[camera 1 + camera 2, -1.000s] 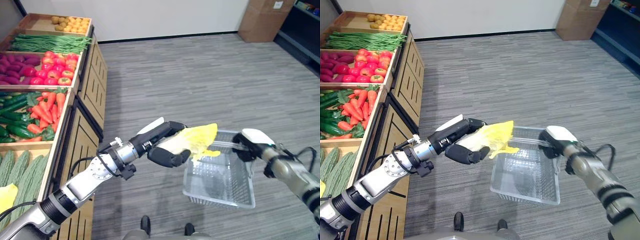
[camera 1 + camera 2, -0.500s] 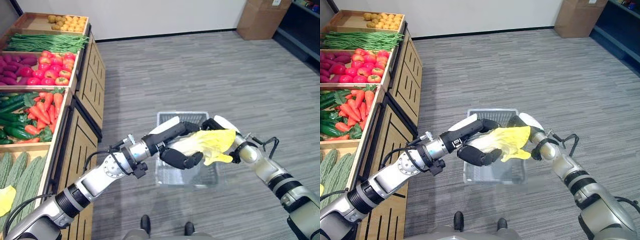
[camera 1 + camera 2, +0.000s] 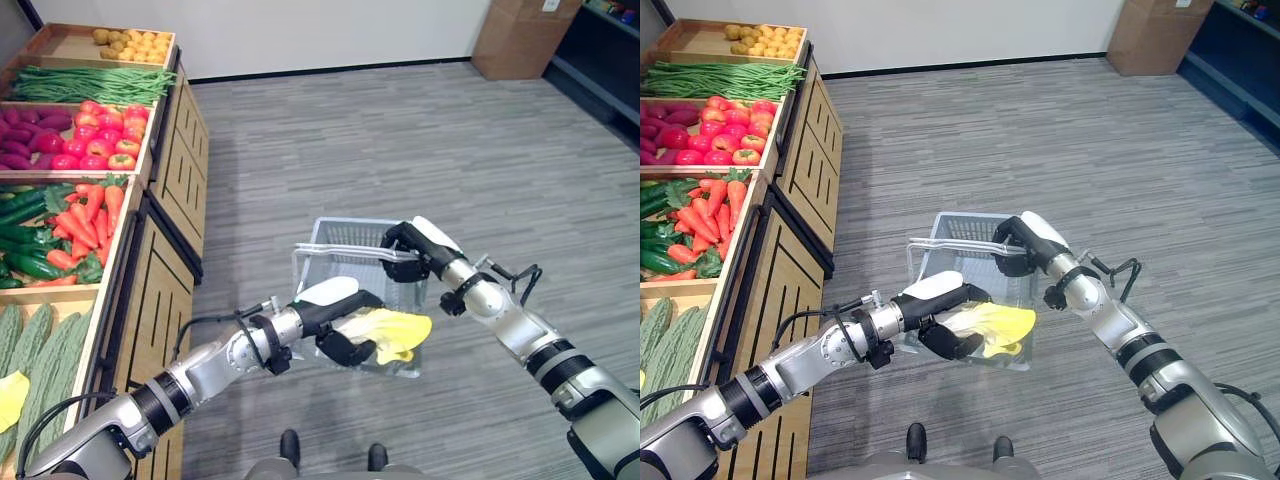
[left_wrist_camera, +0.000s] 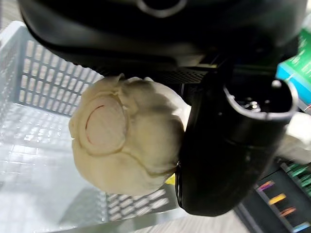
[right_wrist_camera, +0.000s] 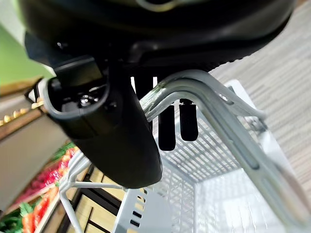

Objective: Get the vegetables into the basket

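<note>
1. Left hand (image 3: 340,330): fingers and thumb are curled round a yellow-leaved cabbage (image 3: 395,330), which looks like a napa cabbage. In the left wrist view the pale cut stem end (image 4: 104,130) faces the wrist, pressed between the thumb and the fingers.

2. Cabbage orientation: the long axis runs outward from the palm. The stem end sits at the hand and the leafy yellow tip points away from it, toward the robot's right.

3. Key relation: the cabbage hangs at the near rim of the clear plastic basket (image 3: 335,262), with the basket's open cavity directly beyond and below the fingers. The left wrist view shows the basket's mesh wall (image 4: 46,80) and floor behind the stem end. Judged from this, the cabbage is at or just inside the opening but not yet resting on the floor; contact with the rim cannot be confirmed.

4. Right hand (image 3: 405,250): fingers are wrapped round the basket's handles (image 3: 345,250), carrying the basket off the floor. The right wrist view shows the handle bars (image 5: 204,90) passing under the curled fingers.

5. Nearer hand: the left hand is the only one at the cabbage; the right hand is at the far side of the basket, above it.

6. Next move, as a judgement: release requires only spreading the left fingers, the cabbage dropping away from the palm.
</note>
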Motion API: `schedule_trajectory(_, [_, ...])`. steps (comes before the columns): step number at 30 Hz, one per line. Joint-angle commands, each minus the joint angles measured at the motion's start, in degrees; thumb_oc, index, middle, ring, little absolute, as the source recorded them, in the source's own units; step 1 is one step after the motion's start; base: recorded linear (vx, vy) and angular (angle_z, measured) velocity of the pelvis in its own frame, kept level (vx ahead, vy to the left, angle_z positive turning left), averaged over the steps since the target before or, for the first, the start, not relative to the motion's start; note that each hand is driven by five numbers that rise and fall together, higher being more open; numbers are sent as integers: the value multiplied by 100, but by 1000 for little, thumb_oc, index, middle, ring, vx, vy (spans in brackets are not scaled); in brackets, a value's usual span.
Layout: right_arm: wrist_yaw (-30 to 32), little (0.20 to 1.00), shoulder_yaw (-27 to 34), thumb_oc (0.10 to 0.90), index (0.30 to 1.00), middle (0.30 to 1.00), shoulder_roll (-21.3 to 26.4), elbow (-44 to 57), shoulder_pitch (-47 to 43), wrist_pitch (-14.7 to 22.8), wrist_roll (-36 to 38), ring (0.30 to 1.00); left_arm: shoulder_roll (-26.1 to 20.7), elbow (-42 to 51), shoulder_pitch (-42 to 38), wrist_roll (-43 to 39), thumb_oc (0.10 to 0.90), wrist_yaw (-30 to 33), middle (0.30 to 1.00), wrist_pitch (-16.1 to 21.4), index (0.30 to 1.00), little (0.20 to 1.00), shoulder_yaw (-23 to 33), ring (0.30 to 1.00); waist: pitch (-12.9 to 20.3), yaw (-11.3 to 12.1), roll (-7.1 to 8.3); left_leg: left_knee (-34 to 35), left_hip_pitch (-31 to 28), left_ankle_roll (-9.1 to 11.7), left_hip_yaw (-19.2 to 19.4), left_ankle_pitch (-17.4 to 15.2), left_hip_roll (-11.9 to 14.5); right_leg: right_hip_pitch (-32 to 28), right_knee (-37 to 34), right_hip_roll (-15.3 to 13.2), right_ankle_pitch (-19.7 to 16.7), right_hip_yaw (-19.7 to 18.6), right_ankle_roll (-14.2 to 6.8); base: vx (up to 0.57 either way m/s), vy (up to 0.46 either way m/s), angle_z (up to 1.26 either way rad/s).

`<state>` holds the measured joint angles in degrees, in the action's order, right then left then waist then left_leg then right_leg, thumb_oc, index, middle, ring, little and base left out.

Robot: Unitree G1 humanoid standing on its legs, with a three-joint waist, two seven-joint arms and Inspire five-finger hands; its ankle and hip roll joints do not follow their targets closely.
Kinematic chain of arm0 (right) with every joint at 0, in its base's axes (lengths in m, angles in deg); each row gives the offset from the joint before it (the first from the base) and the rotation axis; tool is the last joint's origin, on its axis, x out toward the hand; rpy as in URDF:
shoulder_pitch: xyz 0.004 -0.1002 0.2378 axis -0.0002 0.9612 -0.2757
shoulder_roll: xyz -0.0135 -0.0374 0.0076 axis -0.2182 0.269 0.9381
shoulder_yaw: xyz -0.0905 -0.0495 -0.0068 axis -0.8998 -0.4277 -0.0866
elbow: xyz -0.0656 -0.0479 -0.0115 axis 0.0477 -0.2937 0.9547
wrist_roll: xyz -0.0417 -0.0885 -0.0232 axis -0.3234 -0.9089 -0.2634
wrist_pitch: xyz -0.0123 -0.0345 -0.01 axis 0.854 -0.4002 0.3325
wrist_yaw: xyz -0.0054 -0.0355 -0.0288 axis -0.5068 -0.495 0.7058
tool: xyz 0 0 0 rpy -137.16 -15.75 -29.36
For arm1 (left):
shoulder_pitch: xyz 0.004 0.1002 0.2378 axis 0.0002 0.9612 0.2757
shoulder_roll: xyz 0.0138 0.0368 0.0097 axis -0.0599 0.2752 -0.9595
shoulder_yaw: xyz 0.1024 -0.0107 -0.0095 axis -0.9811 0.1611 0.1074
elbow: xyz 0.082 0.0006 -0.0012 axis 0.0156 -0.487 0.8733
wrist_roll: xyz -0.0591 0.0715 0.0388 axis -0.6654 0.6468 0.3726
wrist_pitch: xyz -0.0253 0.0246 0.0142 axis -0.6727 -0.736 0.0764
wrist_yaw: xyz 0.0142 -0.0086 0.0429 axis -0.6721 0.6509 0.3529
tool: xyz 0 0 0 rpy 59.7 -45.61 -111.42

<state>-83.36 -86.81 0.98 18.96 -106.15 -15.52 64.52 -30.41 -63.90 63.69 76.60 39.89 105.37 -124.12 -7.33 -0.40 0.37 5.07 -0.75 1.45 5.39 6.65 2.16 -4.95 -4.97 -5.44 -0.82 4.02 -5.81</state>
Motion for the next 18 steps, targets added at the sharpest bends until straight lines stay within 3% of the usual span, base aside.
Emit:
schedule_trajectory(1, [231,300,539,400,300,300,-225,1040,-968,670,962,300,368,-141,-624,332,400,665,300,310,300,300,240,300,432,60,324,-7,-302,387,115,-352,322,136,-3,-305,-387,-209,-399,0,0,0])
schedule_trajectory(9, [-145,300,649,400,300,300,-179,1866,-371,746,1587,300,635,-1214,-568,1402,400,1441,300,72,300,300,530,300,455,11,369,-7,-318,407,141,-359,331,115,-3,-295,-380,-197,-398,0,0,0])
schedule_trajectory(10, [-237,300,683,400,300,300,-83,2027,-236,758,1661,300,668,-1511,-529,1705,841,1569,918,-4,918,918,552,918,465,2,379,-7,-325,411,137,-360,332,98,-3,-293,-368,-193,-391,0,0,0])
schedule_trajectory(11, [-255,300,707,400,300,300,-36,2081,-169,757,1679,300,682,-1629,-504,1817,900,1608,1000,-55,1000,1000,581,1000,468,-3,381,-7,-327,413,139,-360,334,92,-3,-292,-366,-186,-388,0,0,0])
schedule_trajectory(15, [-307,300,779,400,300,300,126,2120,16,754,1688,300,680,-2098,-428,2332,900,1749,1000,-245,1000,1000,647,1000,492,-22,370,-7,-347,414,166,-372,341,86,-3,-289,-354,-187,-386,0,0,0])
schedule_trajectory(18, [-227,300,885,400,300,300,105,1830,118,715,1556,300,646,-1942,-361,2274,900,1760,1000,-202,1000,1000,704,1000,495,-8,362,-7,-349,414,147,-373,348,70,-3,-295,-346,-175,-379,0,0,0])
